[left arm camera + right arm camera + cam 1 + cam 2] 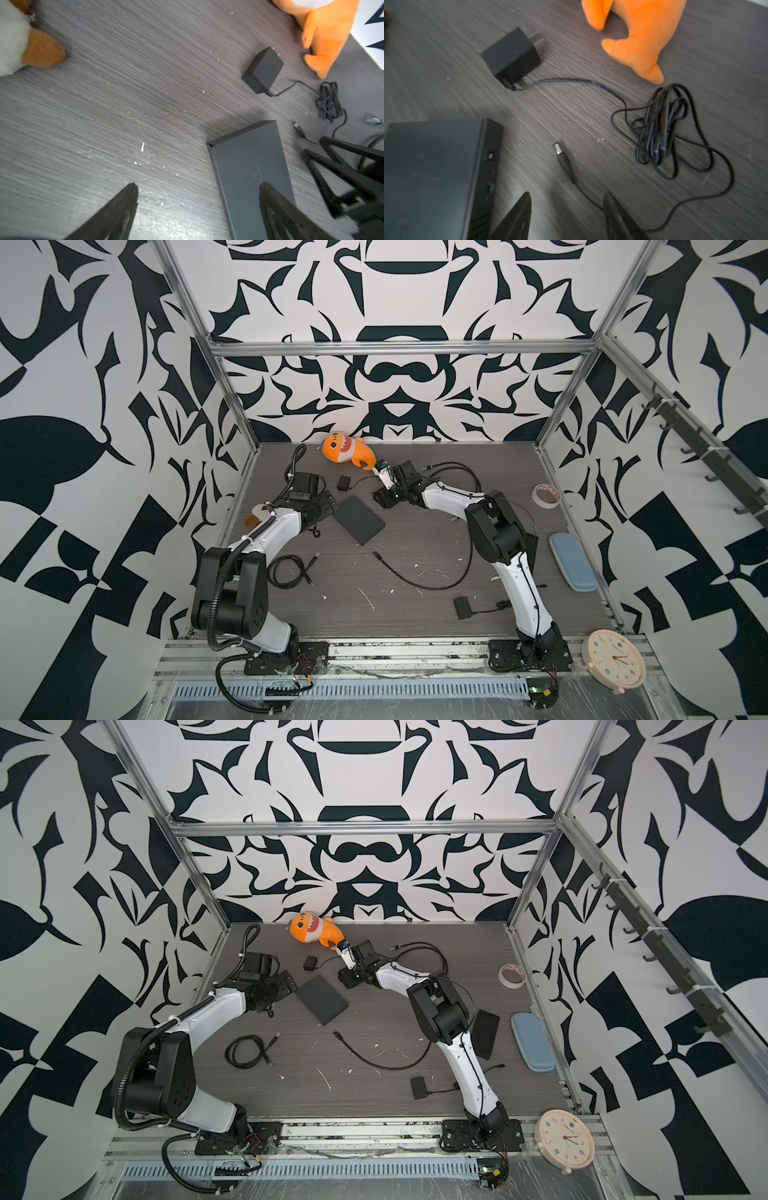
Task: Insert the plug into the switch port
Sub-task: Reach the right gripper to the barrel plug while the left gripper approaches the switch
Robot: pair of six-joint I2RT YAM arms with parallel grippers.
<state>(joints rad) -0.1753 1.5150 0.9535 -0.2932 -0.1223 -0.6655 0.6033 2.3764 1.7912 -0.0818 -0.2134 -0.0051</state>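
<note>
The switch (436,176), a flat black box, lies on the dark wooden table (415,601) between the two arms. The plug (561,156), a small barrel connector, lies flat on the table near the side of the switch that carries the ports (490,155), but it does not touch the switch. Its thin cable passes along the table between the fingers of the right gripper (566,199), whose jaws stand moderately apart and hold nothing. The cable goes on to a tangled bundle (660,128) and then to the black power adapter (511,56), which lies near the tail of an orange plush shark (347,450). The left gripper (198,187) is spread wide and holds nothing; one of its fingers (270,199) is above the top of the switch.
</note>
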